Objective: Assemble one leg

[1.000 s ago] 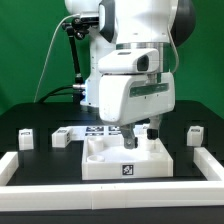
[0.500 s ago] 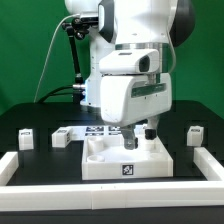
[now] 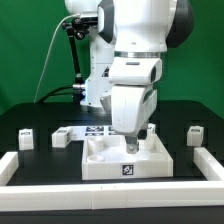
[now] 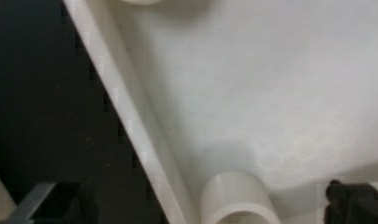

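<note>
Exterior view: the gripper (image 3: pixel 137 142) has turned about its vertical axis since half a second ago. The broad face of the hand now shows narrow, while it still hangs low over the large white piece (image 3: pixel 108 160). That piece has not shifted. From this side the fingertips are dark stubs sunk close to the piece, and I cannot make out what is between them or how wide they stand.

The wrist view supplies that. The fingers (image 4: pixel 40 200) are spread wide, one at each edge of the picture. An empty, hollow corner socket of the large white piece stands between them, nearer one finger than the other and touching neither. So the gripper (image 4: pixel 195 200) holds nothing. The socket is part of the large white piece (image 4: pixel 257 90), whose edge runs past the fingers with black table beyond.

My reading is that the turn with the fingers apart is not a twist of a leg. No leg is in the socket between the fingers.

Only the exterior view shows the loose tagged pieces (image 3: pixel 193 135) lying well away from the fingers.
</note>
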Controlling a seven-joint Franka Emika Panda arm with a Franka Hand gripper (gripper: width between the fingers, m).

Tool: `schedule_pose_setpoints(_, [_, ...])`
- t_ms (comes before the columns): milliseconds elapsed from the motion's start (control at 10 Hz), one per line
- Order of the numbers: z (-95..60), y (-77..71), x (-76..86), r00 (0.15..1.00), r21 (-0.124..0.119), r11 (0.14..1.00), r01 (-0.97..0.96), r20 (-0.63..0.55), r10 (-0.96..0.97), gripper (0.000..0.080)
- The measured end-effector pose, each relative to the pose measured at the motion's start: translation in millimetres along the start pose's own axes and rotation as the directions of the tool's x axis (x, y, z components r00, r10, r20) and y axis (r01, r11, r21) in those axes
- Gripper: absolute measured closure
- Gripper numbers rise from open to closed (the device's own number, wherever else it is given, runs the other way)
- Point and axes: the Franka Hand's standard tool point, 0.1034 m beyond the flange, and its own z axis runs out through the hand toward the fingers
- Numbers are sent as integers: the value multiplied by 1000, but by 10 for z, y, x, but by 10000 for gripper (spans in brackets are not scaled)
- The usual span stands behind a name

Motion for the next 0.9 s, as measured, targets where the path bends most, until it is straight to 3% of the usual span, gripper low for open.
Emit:
schedule_pose_setpoints(300, [10, -9, -17, 1000, 2, 1000, 0, 1, 0, 150])
schedule_pose_setpoints(400, [30, -41, -71, 996, -3, 996, 94, -2, -94, 150])
schedule_pose_setpoints(700, [-38, -294, -231, 990, 10, 990, 141, 4, -141, 150])
schedule_pose_setpoints(900, [-48, -363, -262, 994, 16, 994, 106, 2, -106, 150])
